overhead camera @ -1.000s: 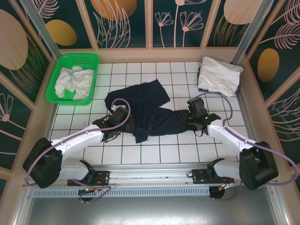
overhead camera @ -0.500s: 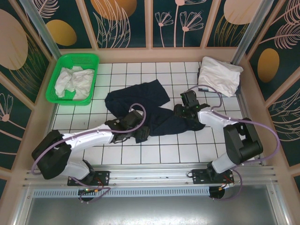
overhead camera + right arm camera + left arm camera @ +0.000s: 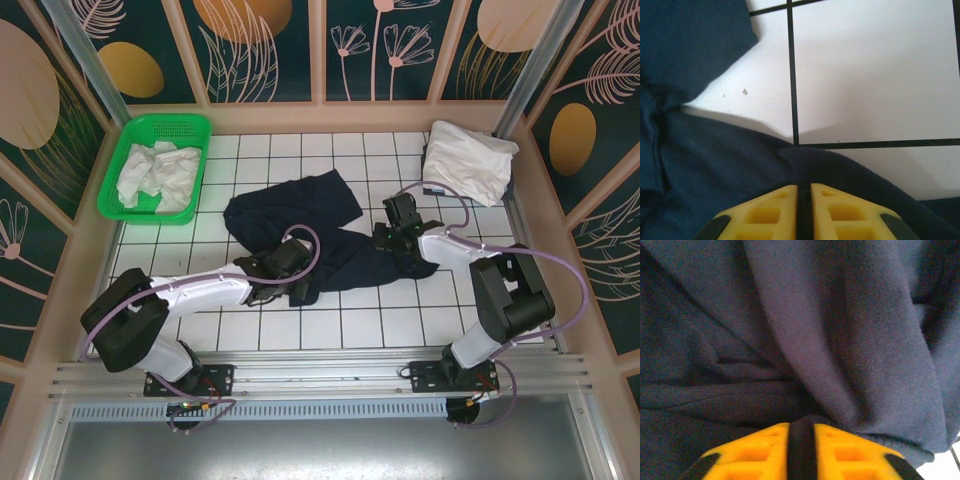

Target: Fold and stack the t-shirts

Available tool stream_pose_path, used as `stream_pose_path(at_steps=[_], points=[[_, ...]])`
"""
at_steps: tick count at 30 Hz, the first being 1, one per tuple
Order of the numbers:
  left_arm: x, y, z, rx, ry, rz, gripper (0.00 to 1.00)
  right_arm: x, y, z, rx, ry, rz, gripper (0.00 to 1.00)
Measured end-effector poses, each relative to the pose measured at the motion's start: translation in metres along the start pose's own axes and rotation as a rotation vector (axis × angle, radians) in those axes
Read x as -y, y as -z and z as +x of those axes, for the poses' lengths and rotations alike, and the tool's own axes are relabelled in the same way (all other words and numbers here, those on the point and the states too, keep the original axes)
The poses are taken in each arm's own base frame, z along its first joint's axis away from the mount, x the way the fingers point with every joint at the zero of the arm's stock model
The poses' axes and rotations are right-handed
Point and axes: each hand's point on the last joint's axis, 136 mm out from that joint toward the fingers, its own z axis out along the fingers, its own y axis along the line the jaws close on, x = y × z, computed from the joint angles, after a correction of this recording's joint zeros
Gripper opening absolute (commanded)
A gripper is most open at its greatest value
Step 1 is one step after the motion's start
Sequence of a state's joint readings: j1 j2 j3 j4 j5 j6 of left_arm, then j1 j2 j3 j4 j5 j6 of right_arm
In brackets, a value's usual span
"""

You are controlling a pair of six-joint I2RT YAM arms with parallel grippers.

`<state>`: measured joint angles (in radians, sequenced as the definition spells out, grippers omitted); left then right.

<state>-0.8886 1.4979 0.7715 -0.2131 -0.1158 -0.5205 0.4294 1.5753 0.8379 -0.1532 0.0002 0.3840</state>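
Your left gripper (image 3: 801,432) and right gripper (image 3: 804,195) have just pinched shut on the crumpled navy t-shirt (image 3: 300,210), so you can spread it flat to fold

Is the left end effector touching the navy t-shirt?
Touching. The left wrist view shows the left end effector shut on a fold of the navy t-shirt.

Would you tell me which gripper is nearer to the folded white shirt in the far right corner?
Right. The right gripper is on the navy shirt, just near-left of the white shirt; the left gripper lies much farther near-left.
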Motion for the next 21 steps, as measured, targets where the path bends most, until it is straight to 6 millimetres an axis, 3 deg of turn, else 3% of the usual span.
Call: stream_pose_path(at_steps=[3, 6, 15, 18, 21], points=[[-0.003, 0.005, -0.005, 0.024, 0.007, -0.016, 0.00, 0.002, 0.004, 0.001, 0.006, -0.001, -0.001, 0.00], [-0.007, 0.020, -0.015, 0.076, 0.022, -0.030, 0.00, 0.001, 0.016, -0.006, 0.038, -0.002, -0.012, 0.00], [-0.030, 0.077, -0.053, 0.260, 0.112, -0.090, 0.00, 0.003, 0.085, -0.048, 0.237, -0.032, -0.049, 0.00], [-0.051, 0.102, -0.069, 0.326, 0.173, -0.147, 0.00, 0.012, 0.109, -0.056, 0.289, -0.047, -0.034, 0.00], [-0.072, 0.144, -0.094, 0.446, 0.244, -0.200, 0.00, 0.016, 0.137, -0.066, 0.349, -0.054, -0.022, 0.00]])
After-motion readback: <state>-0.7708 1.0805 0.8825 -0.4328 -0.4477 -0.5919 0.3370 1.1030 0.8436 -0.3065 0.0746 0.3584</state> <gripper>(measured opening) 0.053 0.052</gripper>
